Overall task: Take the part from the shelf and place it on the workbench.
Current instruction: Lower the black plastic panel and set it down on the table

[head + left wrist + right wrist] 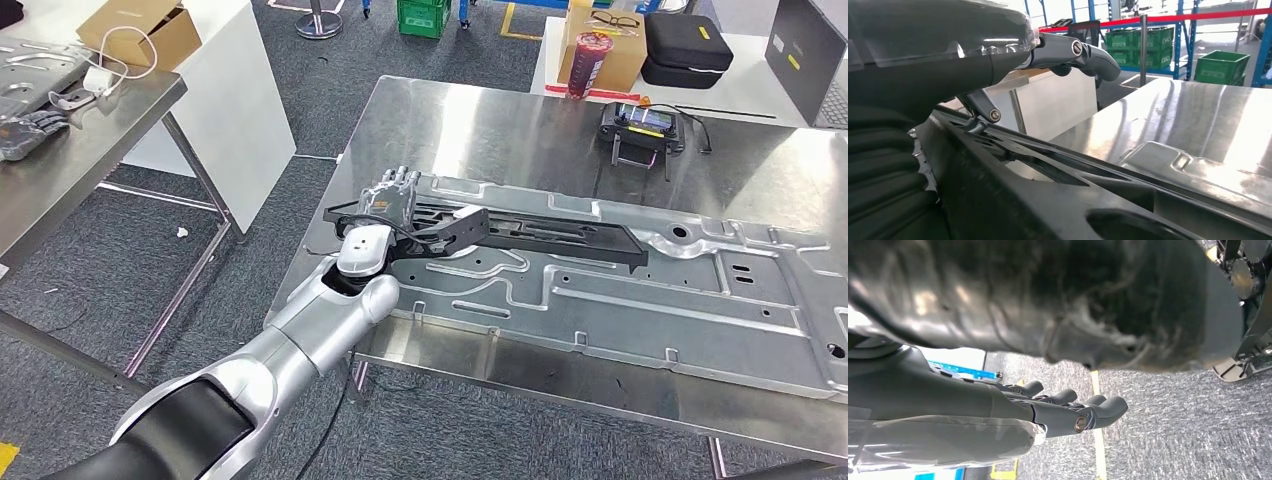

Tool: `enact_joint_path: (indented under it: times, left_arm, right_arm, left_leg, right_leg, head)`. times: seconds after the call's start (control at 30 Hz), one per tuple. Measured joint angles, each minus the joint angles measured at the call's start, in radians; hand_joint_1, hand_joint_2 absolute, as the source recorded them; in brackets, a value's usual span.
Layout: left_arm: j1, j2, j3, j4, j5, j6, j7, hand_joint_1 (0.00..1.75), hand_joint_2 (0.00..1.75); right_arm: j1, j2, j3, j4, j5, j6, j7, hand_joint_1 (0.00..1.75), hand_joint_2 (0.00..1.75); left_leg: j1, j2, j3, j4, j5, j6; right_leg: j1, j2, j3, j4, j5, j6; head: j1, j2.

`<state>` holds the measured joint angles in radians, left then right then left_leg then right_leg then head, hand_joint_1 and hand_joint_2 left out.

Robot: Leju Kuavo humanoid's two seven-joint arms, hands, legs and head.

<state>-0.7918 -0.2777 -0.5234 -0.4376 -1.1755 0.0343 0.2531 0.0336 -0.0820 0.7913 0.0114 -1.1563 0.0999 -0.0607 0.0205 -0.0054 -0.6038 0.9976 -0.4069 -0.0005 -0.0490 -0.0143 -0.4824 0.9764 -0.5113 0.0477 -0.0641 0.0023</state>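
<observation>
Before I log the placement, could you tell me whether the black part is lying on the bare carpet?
No, the black part lies on the pressed metal panel on the workbench, under the left hand.

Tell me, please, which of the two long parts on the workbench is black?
The narrow part at the left robot hand; it lies atop the wide silver panel.

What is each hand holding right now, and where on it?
The left hand grips the long black part at its near-left end, over the metal panel. The right hand holds nothing.

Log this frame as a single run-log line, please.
left hand: holds black part | part: lying on metal panel on workbench | right hand: hanging over floor, holding nothing
</observation>
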Motion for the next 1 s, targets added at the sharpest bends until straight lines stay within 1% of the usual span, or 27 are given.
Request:
enact_joint_path:
  times: [0.7, 1.0]
  left_arm:
    - [0.0, 0.0, 0.0, -0.006, 0.002, 0.0, -0.003, 0.0, 0.0]
    - [0.001, -0.003, 0.0, -0.009, 0.008, 0.008, -0.038, 0.0, 0.0]
  right_arm:
    - [0.0, 0.0, 0.008, 0.0, 0.0, 0.001, 0.0, 0.0, 0.0]
    - [0.0, 0.0, 0.011, 0.0, -0.002, 0.0, 0.0, 0.0, 0.0]
  left_leg:
    - [0.0, 0.0, 0.003, 0.0, 0.0, 0.0]
    - [0.0, 0.0, 0.004, 0.0, 0.0, 0.0]
  right_leg:
    - [0.0, 0.0, 0.003, 0.0, 0.0, 0.0]
    - [0.0, 0.0, 0.003, 0.0, 0.0, 0.0]
  head:
    - [0.0, 0.0]
    - [0.0, 0.0]
